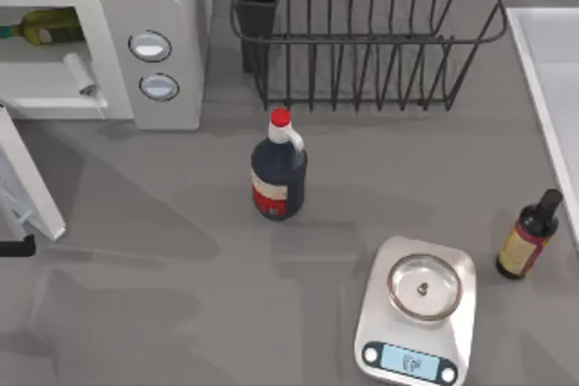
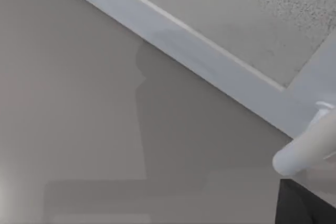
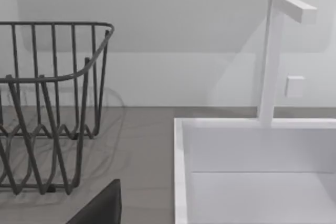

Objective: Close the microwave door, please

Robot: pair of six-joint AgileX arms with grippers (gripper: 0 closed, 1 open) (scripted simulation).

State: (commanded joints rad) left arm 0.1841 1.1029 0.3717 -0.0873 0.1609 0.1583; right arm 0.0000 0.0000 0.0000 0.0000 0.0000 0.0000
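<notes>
The microwave (image 1: pixel 167 6) stands at the table's back left, its two round knobs facing the front. Its cavity is open, with a yellowish bottle (image 1: pixel 50 26) lying inside. The microwave door (image 1: pixel 32 183) is swung out toward the front at the far left edge. In the left wrist view the door panel (image 2: pixel 210 61) is very close, with its speckled window area and white bar handle (image 2: pixel 304 150). A dark part of my left gripper (image 1: pixel 15 246) sits just in front of the door's free end, also seen right under the handle (image 2: pixel 304 205). My right gripper (image 3: pixel 100 208) hangs near the sink.
A dark bottle with a red cap (image 1: pixel 279 169) stands mid-table. A black wire rack (image 1: pixel 362 33) sits at the back. A kitchen scale (image 1: pixel 418 309) and a small brown bottle (image 1: pixel 529 237) are front right. The white sink (image 1: pixel 547 70) lies at the right edge.
</notes>
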